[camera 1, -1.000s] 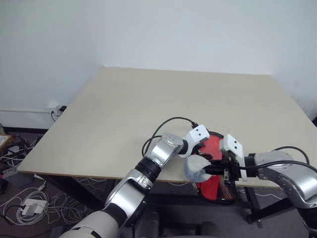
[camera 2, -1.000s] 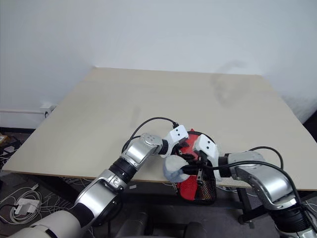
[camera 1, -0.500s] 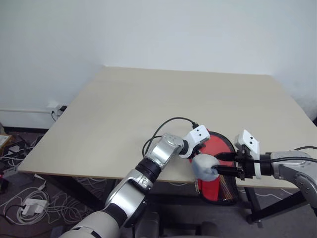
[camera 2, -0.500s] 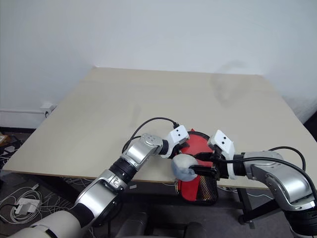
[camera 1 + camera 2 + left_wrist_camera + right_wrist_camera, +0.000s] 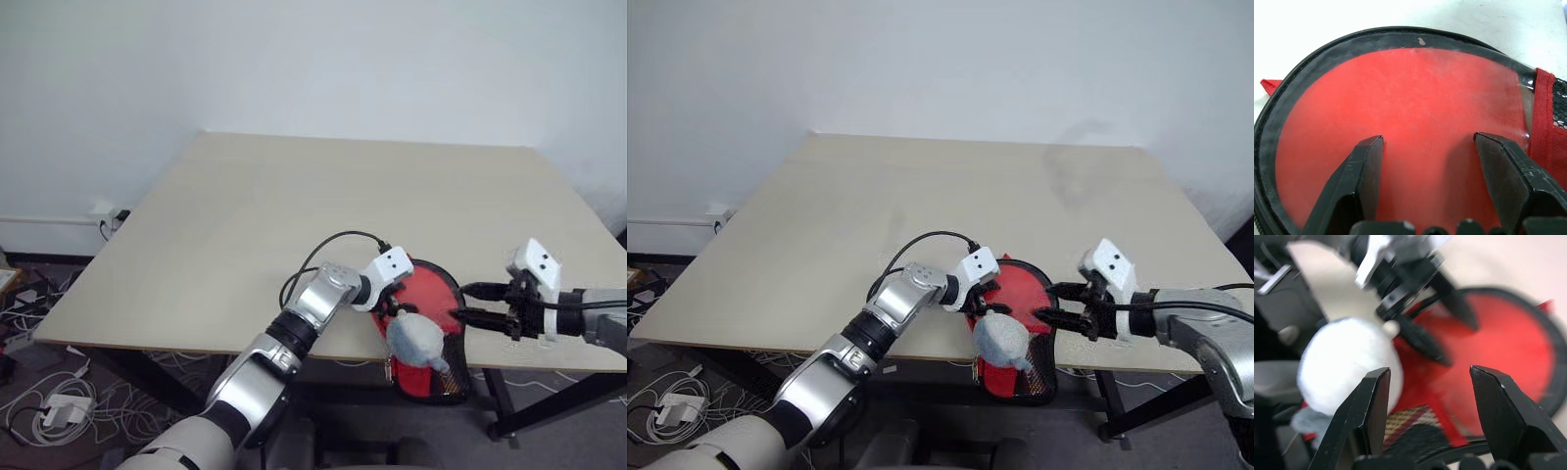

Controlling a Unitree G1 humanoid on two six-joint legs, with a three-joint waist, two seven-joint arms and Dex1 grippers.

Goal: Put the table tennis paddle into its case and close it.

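Two grippers work at the red, black-edged, paddle-shaped soft case (image 5: 423, 323), which overhangs the near edge of the beige table (image 5: 294, 215). The left gripper (image 5: 1430, 169), spread, presses its clear window, probably steadying it; the right gripper (image 5: 473, 302), spread and empty, hangs beside the case. A red face, likely the paddle, shows inside the window.

Case (image 5: 426, 323) on table (image 5: 294, 215) near edge, overhanging; left gripper (image 5: 1430, 161) over it, right gripper (image 5: 475, 304) just right.

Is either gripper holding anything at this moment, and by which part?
Nothing is held. The left gripper rests open on the case; the right gripper is open beside it.
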